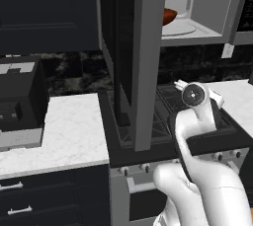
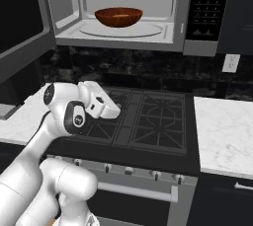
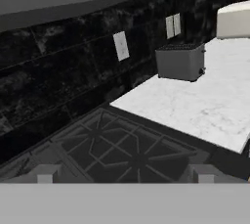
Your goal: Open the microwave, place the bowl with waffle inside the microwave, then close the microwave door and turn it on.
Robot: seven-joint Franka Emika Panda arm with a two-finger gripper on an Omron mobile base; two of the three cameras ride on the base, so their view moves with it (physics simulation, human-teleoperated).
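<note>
The white arm's gripper (image 2: 114,109) hangs low over the black gas stove (image 2: 148,121) with its dark iron grates; its jaws stand apart. White marble counter (image 2: 225,133) runs at three o'clock of the stove, carrying a grey toaster (image 3: 180,61) against the black tiled backsplash (image 2: 143,69). At twelve o'clock, above, the grey-framed microwave (image 2: 185,32) stands open, its dark-glass microwave door (image 1: 131,47) swung wide. The small reddish-brown bowl (image 2: 118,16) sits on the round turntable inside.

A home kitchen: a gas stove (image 2: 148,121) under a wall-mounted microwave (image 2: 133,10), white marble counters (image 1: 64,131), dark cabinets (image 1: 44,13), and what looks like a toaster (image 3: 179,61).
</note>
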